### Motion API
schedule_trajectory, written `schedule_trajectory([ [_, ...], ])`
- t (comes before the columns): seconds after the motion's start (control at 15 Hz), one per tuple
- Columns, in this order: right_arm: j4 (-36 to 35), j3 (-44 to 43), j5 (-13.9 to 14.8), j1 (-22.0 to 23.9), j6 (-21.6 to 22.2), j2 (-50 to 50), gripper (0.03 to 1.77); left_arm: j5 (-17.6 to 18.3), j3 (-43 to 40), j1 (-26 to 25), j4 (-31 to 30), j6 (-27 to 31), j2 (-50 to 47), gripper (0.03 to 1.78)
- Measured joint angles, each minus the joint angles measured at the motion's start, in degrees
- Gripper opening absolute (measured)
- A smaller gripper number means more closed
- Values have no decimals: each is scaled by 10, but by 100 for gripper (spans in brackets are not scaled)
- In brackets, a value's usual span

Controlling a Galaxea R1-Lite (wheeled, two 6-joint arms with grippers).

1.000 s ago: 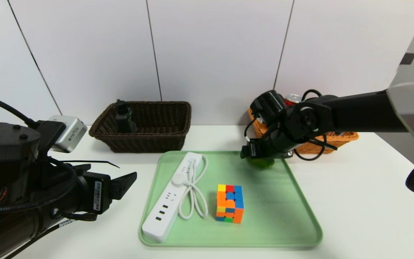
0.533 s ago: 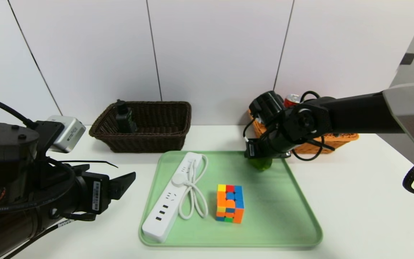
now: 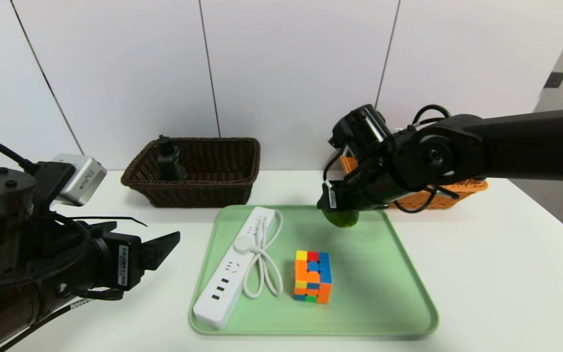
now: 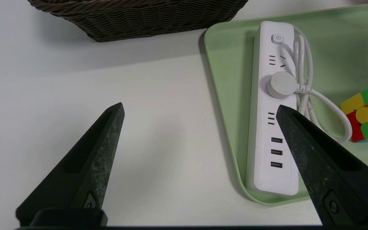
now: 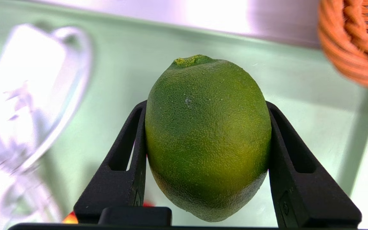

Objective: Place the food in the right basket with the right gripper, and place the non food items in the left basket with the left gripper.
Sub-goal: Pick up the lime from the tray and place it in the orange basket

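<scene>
My right gripper (image 3: 342, 211) is shut on a green lime (image 3: 341, 218) (image 5: 207, 134), holding it just above the far edge of the green tray (image 3: 408, 313). The orange right basket (image 3: 462, 188) stands right behind that arm, mostly hidden by it. On the tray lie a white power strip (image 3: 235, 266) (image 4: 275, 108) with its coiled cord and a colourful puzzle cube (image 3: 313, 276) (image 4: 367, 111). The dark brown left basket (image 3: 198, 171) stands at the back left with a black device (image 3: 169, 159) inside. My left gripper (image 4: 200, 110) hangs open over the table, left of the tray.
White wall panels close off the back of the white table (image 3: 496, 264). The tray's right half (image 3: 384, 274) is bare green surface.
My right gripper closed on the lime and lifted it off the tray, shifting slightly left. The left arm drifted a little to the left.
</scene>
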State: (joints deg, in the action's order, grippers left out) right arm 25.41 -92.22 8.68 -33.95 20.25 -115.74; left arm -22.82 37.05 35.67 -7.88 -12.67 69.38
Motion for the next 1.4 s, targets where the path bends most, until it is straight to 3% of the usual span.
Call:
schedule_trajectory([
  [0.27, -1, 13, 3, -25, -3, 80, 102, 0, 8, 0, 1, 0, -9, 169],
  [0.53, -5, -12, 25, -10, -5, 153, 102, 1, 15, 0, 4, 0, -12, 169],
  [0.8, -5, -59, 28, 65, -5, 178, 102, 19, 15, 1, 3, -1, -21, 169],
  [1.13, 12, -90, 0, 191, -8, 174, 102, 18, 29, 0, 5, -3, -26, 169],
  [1.4, 14, -90, -4, 251, -4, 158, 101, 19, 29, 0, 20, -4, -28, 169],
])
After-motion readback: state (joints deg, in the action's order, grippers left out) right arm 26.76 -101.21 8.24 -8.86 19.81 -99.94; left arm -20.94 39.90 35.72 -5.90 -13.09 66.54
